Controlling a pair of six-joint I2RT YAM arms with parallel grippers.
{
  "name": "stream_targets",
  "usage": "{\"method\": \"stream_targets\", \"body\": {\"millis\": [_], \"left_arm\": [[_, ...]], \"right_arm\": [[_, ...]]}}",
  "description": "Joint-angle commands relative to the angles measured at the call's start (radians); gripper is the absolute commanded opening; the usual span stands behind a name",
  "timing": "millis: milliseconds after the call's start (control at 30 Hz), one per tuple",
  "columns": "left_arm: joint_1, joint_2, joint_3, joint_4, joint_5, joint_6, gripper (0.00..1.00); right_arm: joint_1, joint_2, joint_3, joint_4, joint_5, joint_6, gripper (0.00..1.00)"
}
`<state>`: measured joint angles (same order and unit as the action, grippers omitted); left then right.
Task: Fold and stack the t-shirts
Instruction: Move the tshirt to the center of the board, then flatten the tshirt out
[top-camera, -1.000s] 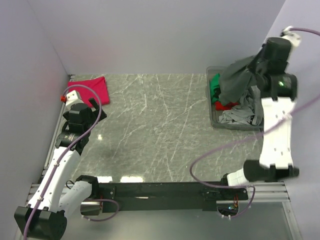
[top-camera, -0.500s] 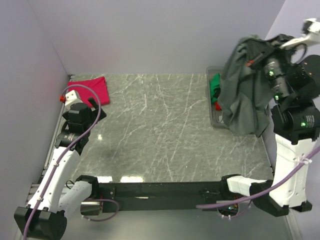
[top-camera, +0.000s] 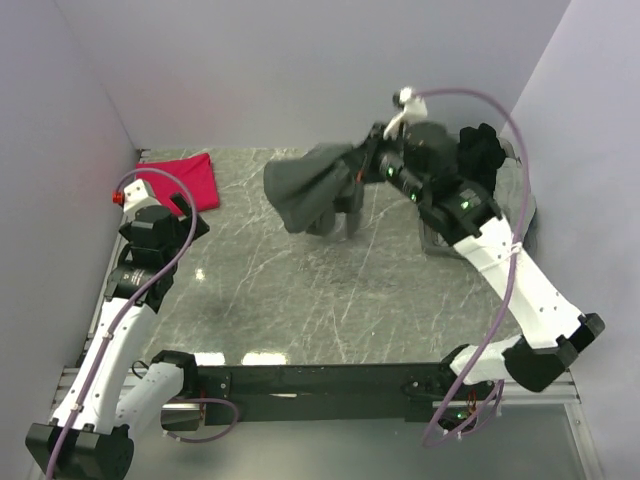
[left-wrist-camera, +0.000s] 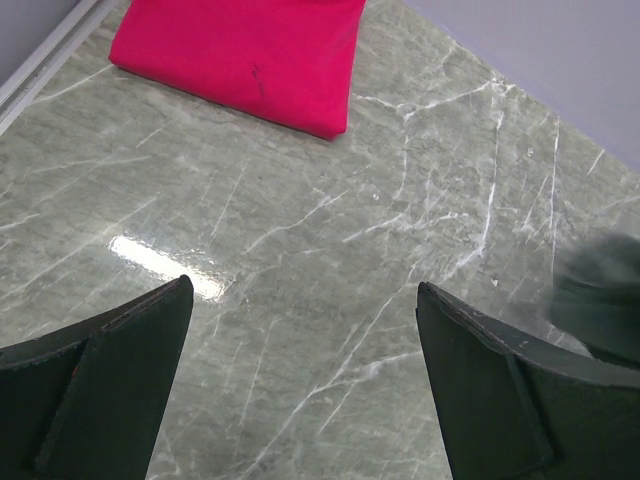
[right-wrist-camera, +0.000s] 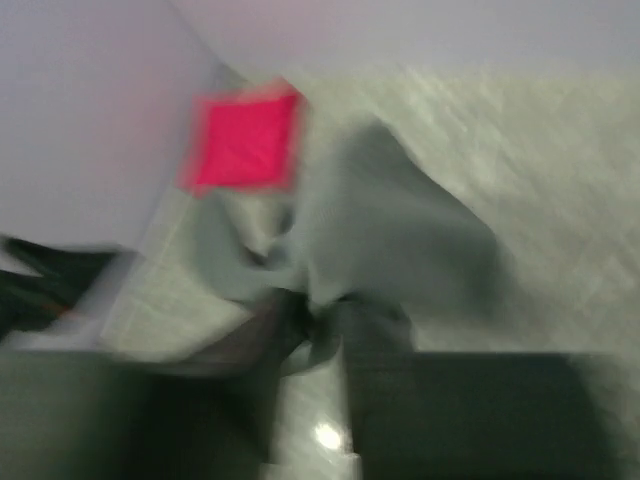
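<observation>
Upper centre, the right hand pinches a dark grey t-shirt aloft (cloth dangling over the counter); far left, the left hand gapes wide, empty.

Honestly nothing to read here: the only lettering I can spot, small white print on the left arm's black housing, is too tiny to make out. The folded magenta-red cloth t-shirt shows a plain face, same for the dark charcoal-grey cloth t-shirt, and the right wrist view is too blurred to tell anything anyway.
</observation>
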<state>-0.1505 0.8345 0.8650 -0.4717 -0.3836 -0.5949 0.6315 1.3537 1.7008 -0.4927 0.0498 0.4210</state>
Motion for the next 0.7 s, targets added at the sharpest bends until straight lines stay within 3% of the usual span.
{"method": "stream_targets", "body": {"millis": [0,33,100,167,267,467,667], "left_arm": [[-0.003,-0.017,0.023,0.008,-0.015,0.01,1.0],[-0.003,-0.011,0.017,0.015,-0.008,0.018,0.99],[-0.003,0.001,-0.003,0.037,0.008,0.023,0.99],[-0.003,0.032,-0.017,0.047,0.02,0.024,0.99],[-0.003,0.078,-0.018,0.047,0.058,0.021,0.98],[-0.003,0.136,-0.047,0.087,0.166,0.003,0.99],[-0.003,0.169,-0.064,0.153,0.279,0.001,0.97]], "right_arm": [[-0.004,-0.163,-0.264,0.04,0.168,0.087,0.39],[-0.007,-0.174,-0.339,0.025,0.249,0.103,0.58],[-0.045,-0.156,-0.507,-0.035,0.295,0.163,0.75],[-0.053,-0.098,-0.593,-0.046,0.32,0.162,0.75],[-0.049,-0.018,-0.584,-0.046,0.271,0.11,0.73],[-0.015,0.163,-0.436,0.023,0.014,-0.034,0.62],[0.146,0.387,-0.253,-0.05,-0.082,-0.12,0.61]]}}
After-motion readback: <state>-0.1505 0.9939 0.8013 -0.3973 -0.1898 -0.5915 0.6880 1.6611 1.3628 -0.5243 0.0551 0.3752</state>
